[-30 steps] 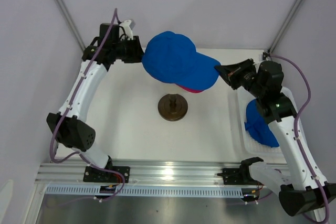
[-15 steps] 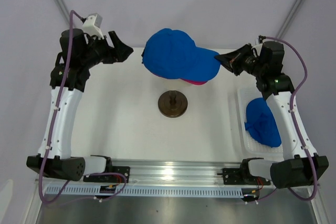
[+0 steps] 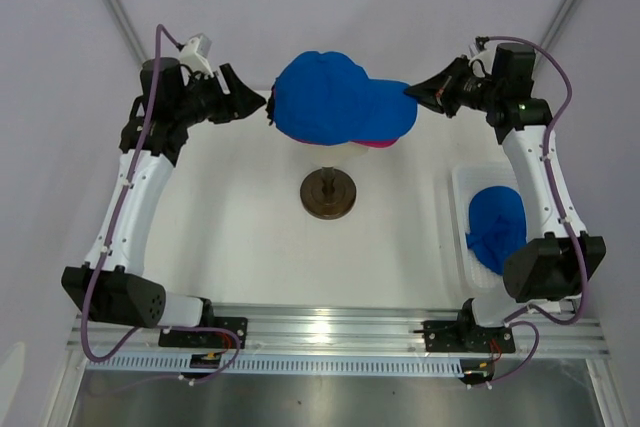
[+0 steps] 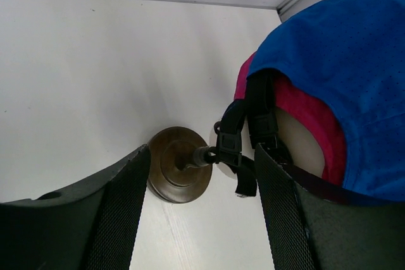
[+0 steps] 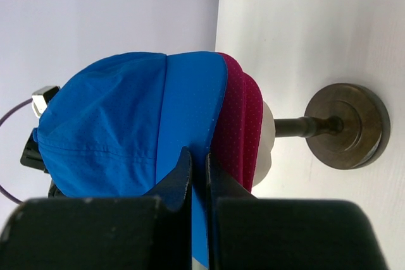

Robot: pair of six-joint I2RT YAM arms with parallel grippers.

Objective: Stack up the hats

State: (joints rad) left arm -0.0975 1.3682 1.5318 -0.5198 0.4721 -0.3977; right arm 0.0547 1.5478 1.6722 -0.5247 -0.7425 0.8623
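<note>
Top view: left tool (image 3: 255, 102) is spread wide, nothing held, just beside the rear of the royal blue fabric cap (image 3: 330, 97). Right tool (image 3: 412, 95) is closed on that cap's brim tip. A 2nd royal blue cap (image 3: 497, 229) lies in the white tray (image 3: 460, 197).

Left wrist: black rear straps (image 4: 259, 112) are seen btwn the parted fingers (image 4: 120, 207), ungripped. The magenta-pink fabric cap (image 4: 304, 109) sits under the blue one.

Right wrist: jaws are pinched on the blue brim. Both caps are on the cream mannequin head (image 5: 266, 134).

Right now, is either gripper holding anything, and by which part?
The right gripper pinches the upper blue cap by the edge of its brim. The left gripper is open at the cap's back, holding nothing.
</note>
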